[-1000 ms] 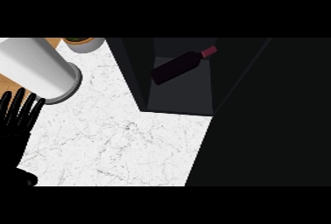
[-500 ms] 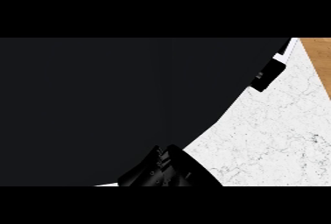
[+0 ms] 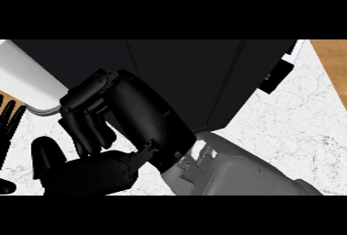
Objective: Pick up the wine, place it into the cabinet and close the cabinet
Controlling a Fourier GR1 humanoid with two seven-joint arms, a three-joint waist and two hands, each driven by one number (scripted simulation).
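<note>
- White stone counter (image 3: 291,133) with thin grey lines fills the head view, low down and to the right.
- At the top right corner a strip of brown wood (image 3: 332,59) shows past the counter's edge.
- A big dark cabinet (image 3: 190,69) runs across the top. Its flat sides are almost black, and thin lines show where the panels meet.
- At the cabinet's right side a small black piece with a white edge (image 3: 278,75) sticks out over the counter.
- A pale round tube (image 3: 27,80) comes in from the top left. Its lower end has a grey rim.
- The right hand (image 3: 129,124) is very near the camera and fills the middle. It is black and shiny, and it hides part of the cabinet and part of the counter.
- Its grey forearm (image 3: 251,174) comes up from the lower right.
- Black rounded parts sit just below and to the left of this hand, so close together that I cannot tell if the hand is apart, together or clamped on something.
- The left hand (image 3: 8,121) rests at the left edge, just under the pale tube. It points up, its fingers straight and a little apart, and it holds nothing.
- The wine does not show in this view, so I cannot tell where it is.
</note>
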